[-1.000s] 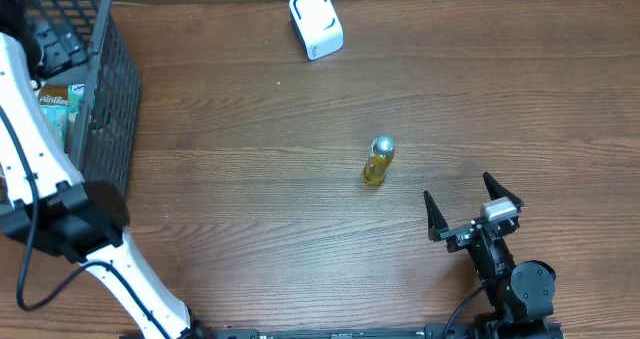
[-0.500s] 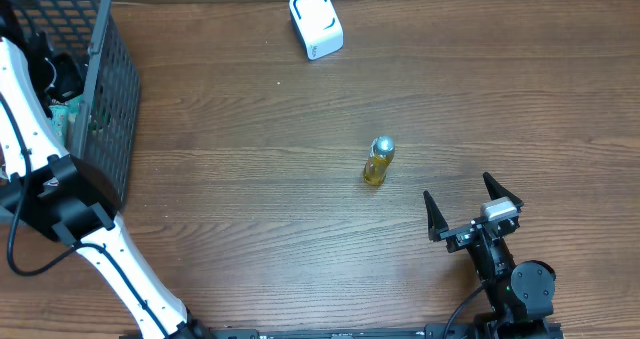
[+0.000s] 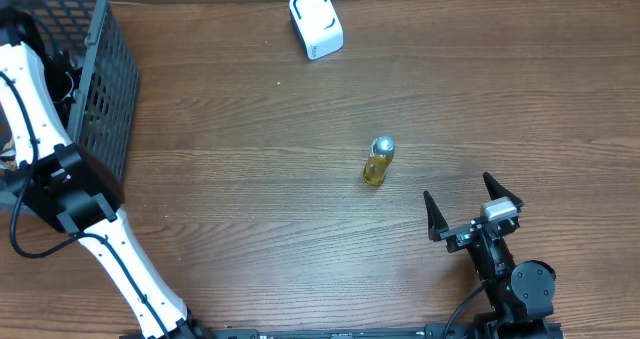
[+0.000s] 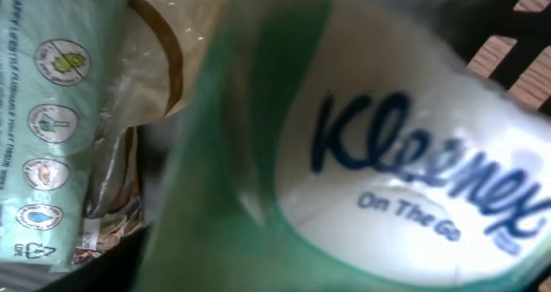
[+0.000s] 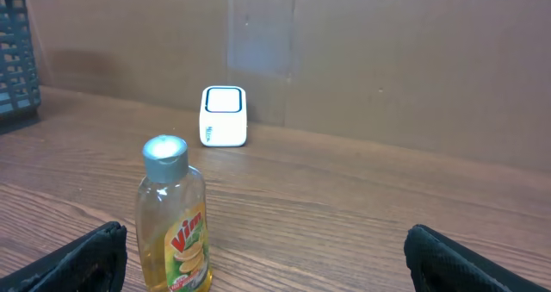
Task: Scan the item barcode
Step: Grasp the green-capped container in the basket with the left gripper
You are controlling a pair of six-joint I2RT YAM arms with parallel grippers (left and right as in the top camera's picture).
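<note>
A green and white Kleenex tissue pack [image 4: 387, 171] fills the left wrist view at very close range, inside the dark mesh basket [image 3: 105, 89]. My left gripper [image 3: 62, 74] reaches down into that basket; its fingers are hidden, so whether it grips the pack does not show. The white barcode scanner [image 3: 316, 23] stands at the back of the table and also shows as a small white scanner [image 5: 224, 115] in the right wrist view. My right gripper [image 3: 472, 207] rests open near the front edge, nothing between its fingers [image 5: 82, 257].
A yellow Vim bottle [image 3: 378, 161] with a light blue cap stands upright mid-table, just ahead and left of the right gripper [image 5: 275, 262]. A mint-green wipes pack [image 4: 52, 111] and a crinkled brown wrapper [image 4: 155, 59] lie beside the tissue pack in the basket.
The left arm has swung further over and down into the basket, now covering the packs that showed there. The right arm, the bottle and the scanner have not moved.
</note>
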